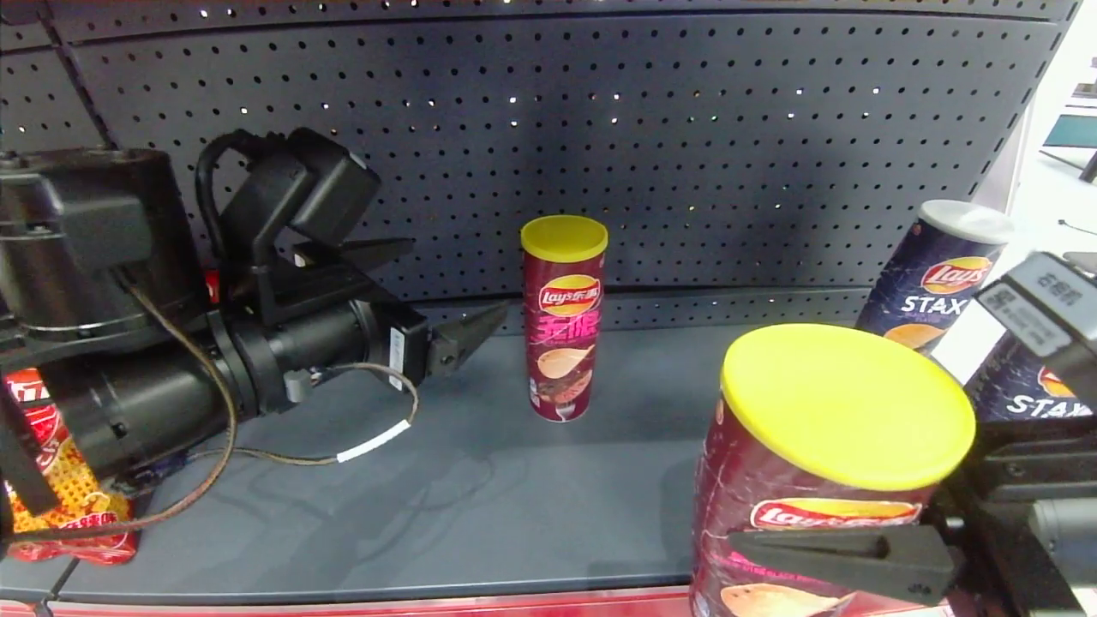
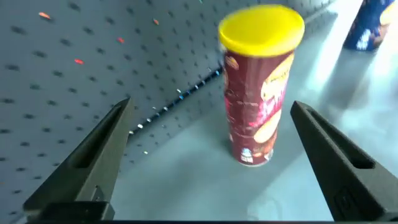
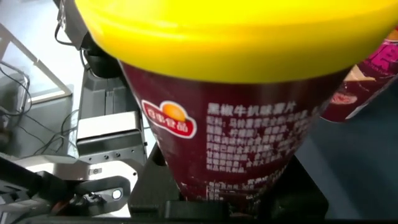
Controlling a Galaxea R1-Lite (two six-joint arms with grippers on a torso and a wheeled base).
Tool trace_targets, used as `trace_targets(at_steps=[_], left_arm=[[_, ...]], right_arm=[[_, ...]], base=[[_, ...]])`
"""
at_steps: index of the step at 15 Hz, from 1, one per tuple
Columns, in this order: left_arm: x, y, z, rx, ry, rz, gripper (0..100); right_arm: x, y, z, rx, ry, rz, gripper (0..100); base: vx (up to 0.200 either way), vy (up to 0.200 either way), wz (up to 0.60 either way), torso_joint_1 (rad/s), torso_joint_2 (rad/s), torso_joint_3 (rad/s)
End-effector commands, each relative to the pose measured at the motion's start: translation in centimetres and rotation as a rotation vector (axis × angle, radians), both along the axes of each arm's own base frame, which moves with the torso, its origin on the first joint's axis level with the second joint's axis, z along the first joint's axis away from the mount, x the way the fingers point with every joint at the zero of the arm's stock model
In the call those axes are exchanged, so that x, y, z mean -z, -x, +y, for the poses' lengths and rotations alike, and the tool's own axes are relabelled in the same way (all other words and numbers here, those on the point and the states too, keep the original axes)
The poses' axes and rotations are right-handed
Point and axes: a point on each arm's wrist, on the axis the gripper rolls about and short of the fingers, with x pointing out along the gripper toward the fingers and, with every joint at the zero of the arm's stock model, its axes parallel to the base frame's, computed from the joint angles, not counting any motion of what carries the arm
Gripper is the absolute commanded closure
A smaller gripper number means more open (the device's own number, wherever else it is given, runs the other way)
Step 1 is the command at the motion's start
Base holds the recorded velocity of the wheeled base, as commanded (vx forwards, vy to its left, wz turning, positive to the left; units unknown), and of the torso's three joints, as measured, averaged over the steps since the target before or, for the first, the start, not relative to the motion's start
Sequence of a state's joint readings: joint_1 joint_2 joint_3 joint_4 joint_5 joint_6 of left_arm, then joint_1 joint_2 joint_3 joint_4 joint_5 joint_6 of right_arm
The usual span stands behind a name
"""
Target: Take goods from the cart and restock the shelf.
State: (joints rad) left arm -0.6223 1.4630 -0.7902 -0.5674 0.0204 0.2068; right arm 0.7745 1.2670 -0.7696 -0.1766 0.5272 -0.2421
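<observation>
On the grey shelf board point(image 1: 480, 497), near the dark perforated back panel point(image 1: 686, 128), a dark-red cardboard crisp tube with a yellow plastic lid point(image 1: 563, 317) stands upright and alone. My left gripper point(image 1: 458, 278) hangs above the board just on the left of this tube, pointing toward it. Its fingers point(image 2: 93, 155) are spread wide with nothing between them, and the tube point(image 2: 258, 93) stands a little beyond the tips, apart from both.

My right gripper point(image 1: 797, 548) is at the front right edge of the shelf. Its fingers point(image 1: 857, 557) pinch a second dark-red tube with a yellow lid point(image 1: 844, 403) on the body, below the lid. This tube point(image 3: 236, 124) leans slightly, and I cannot tell if its bottom rests on anything.

Behind it, at the right end, two dark-blue tubes point(image 1: 938, 274) stand close together, one with a white lid. At the left end lies a red and yellow snack bag point(image 1: 60, 488).
</observation>
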Motion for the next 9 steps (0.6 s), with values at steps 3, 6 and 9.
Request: trace_targets(at_steps=[3, 6, 9], left_arm=[[1.4, -0.2, -0.9, 0.027, -0.032, 0.040, 0], [2.2, 0.0, -0.7, 0.090, -0.042, 0.070, 0], [1.7, -1.1, 0.8, 0.160, -0.010, 0.069, 0]], right_arm=[[0.1, -0.5, 0.5, -0.001, 0.008, 0.008, 100], [0.0, -0.5, 0.2, 0.010, 0.004, 0.006, 100], [-0.1, -0.6, 0.0, 0.020, 0.000, 0.002, 100]], base=[[0.000, 0.000, 0.00, 0.000, 0.00, 0.000], [0.000, 0.000, 0.00, 0.000, 0.00, 0.000], [0.000, 0.000, 0.00, 0.000, 0.00, 0.000]])
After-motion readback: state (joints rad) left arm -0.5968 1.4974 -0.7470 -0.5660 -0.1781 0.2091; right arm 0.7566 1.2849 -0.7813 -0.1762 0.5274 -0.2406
